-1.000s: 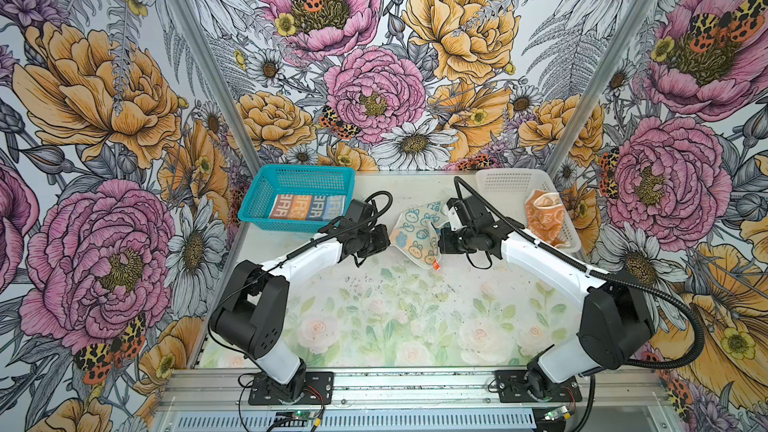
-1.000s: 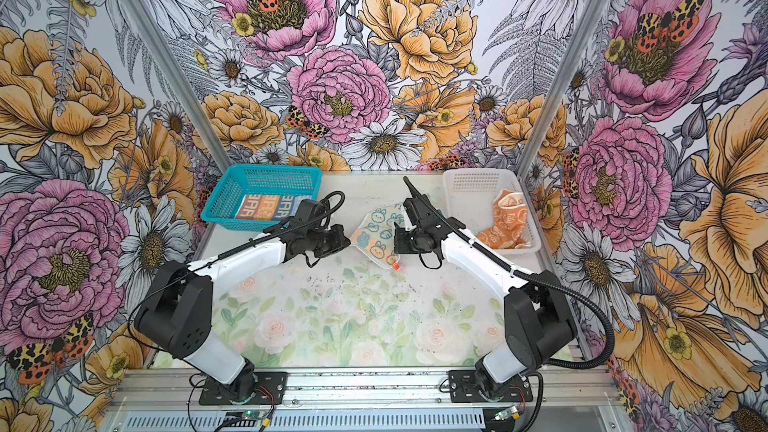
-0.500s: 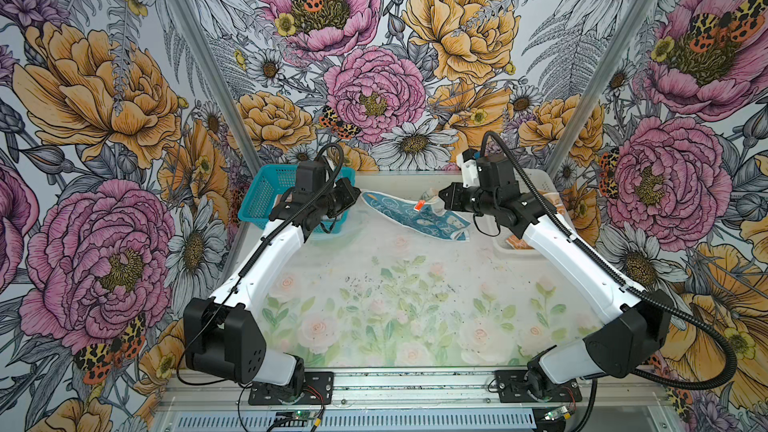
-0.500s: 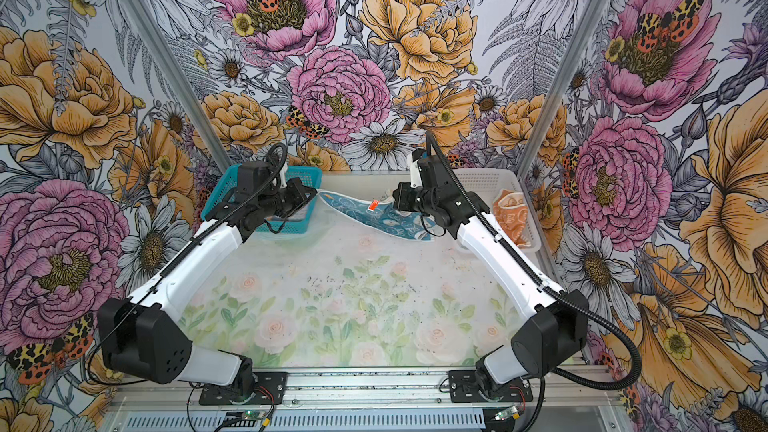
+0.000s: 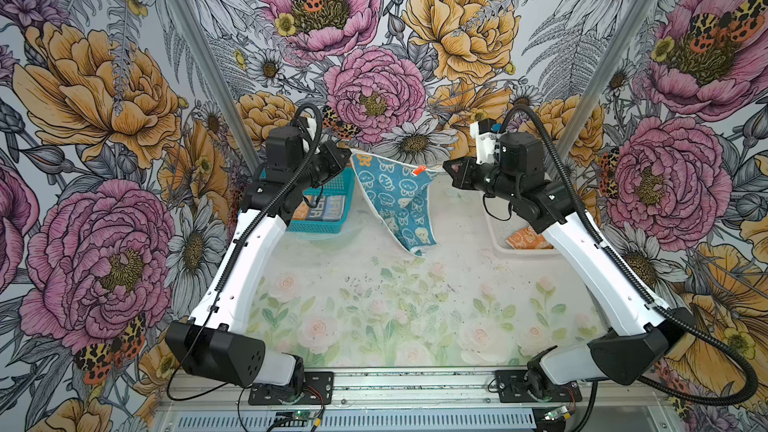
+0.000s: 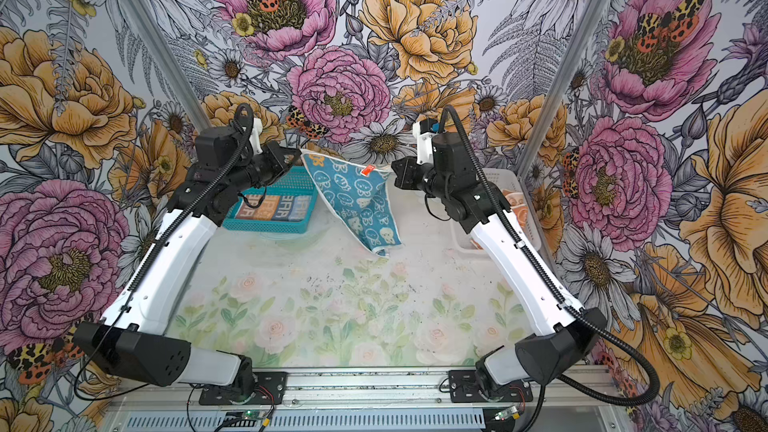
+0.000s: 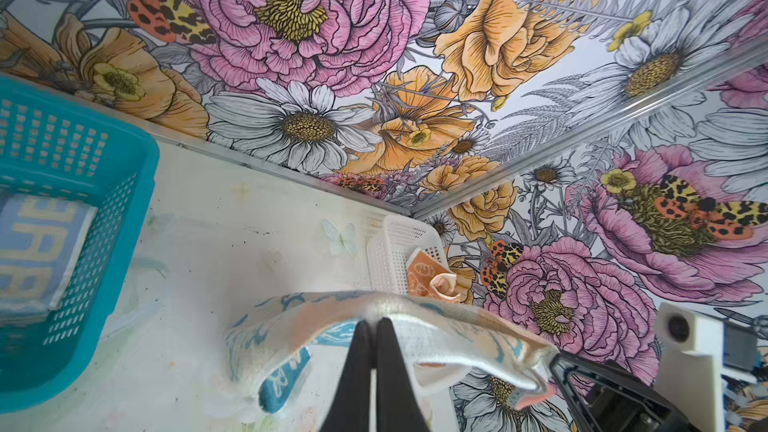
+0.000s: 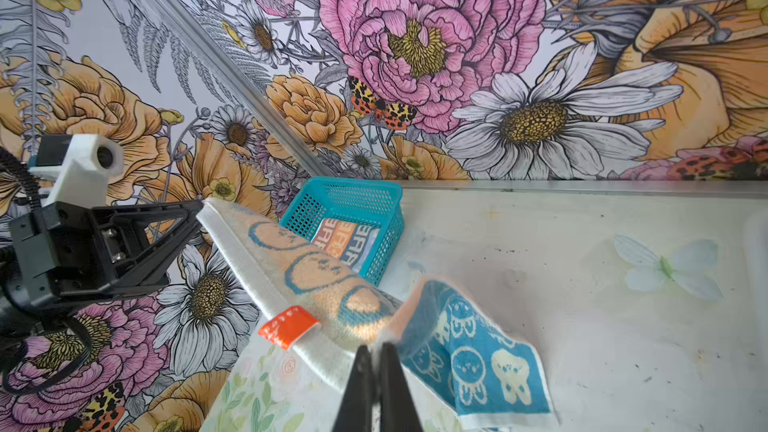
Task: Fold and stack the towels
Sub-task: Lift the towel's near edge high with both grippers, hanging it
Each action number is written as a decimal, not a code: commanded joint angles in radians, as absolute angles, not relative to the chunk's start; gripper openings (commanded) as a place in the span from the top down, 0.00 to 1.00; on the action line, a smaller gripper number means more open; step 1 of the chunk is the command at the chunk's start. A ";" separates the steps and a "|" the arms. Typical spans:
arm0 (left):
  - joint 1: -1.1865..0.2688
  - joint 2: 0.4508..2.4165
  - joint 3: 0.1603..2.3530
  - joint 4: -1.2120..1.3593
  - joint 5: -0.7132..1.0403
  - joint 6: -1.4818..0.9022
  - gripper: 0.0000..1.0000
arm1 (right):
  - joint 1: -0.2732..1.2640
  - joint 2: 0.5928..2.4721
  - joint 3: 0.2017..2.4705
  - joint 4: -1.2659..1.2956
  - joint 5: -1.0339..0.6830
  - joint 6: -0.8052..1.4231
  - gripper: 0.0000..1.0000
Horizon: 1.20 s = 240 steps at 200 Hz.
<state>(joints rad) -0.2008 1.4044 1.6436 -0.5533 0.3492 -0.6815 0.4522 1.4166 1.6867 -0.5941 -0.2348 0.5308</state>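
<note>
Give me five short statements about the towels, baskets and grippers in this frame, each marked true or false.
1. The left gripper and the right gripper each pinch the upper edge of the blue bunny towel. True.
2. The blue bunny towel lies spread out flat. False: it hangs between the two grippers.
3. The striped towel lies folded in the teal basket. True.
4. The orange towel is stacked on the striped towel. False: it lies crumpled in the white basket.
5. The left gripper's jaws stand open. False: they are shut on the blue bunny towel.
</note>
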 commanded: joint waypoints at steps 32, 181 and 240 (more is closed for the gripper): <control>-0.249 1.250 1.712 -0.636 0.317 -0.623 1.00 | 0.460 1.191 1.678 -0.592 -0.330 0.494 1.00; -0.267 1.313 1.690 -0.706 0.261 -0.601 1.00 | 0.376 1.329 1.723 -0.738 -0.368 0.513 1.00; -0.223 1.625 1.641 -0.566 0.308 -0.548 1.00 | 0.257 1.697 1.796 -0.705 -0.441 0.477 1.00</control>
